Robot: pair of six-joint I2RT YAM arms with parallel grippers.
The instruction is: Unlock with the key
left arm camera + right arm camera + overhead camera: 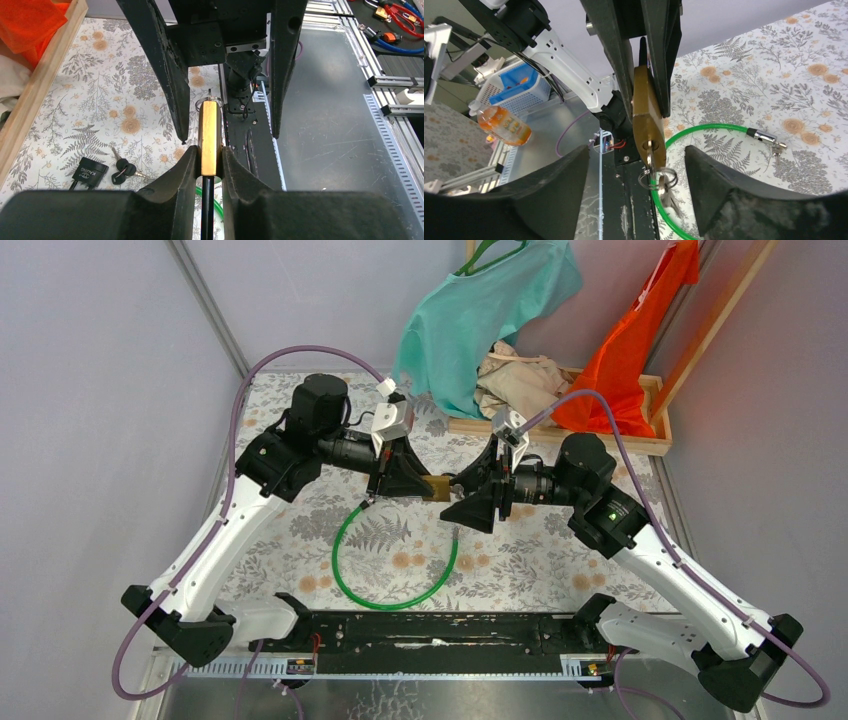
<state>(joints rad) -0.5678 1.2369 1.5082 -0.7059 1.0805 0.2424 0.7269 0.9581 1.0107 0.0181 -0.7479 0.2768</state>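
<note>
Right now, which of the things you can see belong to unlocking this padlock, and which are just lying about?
For the job: brass padlock, the key in it, left gripper clamping it, right gripper open by the key.
Lying about: green cable lock, black padlock with keys, teal shirt, orange cloth, wooden tray.

The left hand (209,156) gripped a brass padlock (209,135) edge-on between its fingers, a key ring (208,102) at the far end. The right hand (229,136) straddled it, fingers spread apart. A black lock (90,173) with keys (123,170) lay on the floral counter (125,85).
</note>
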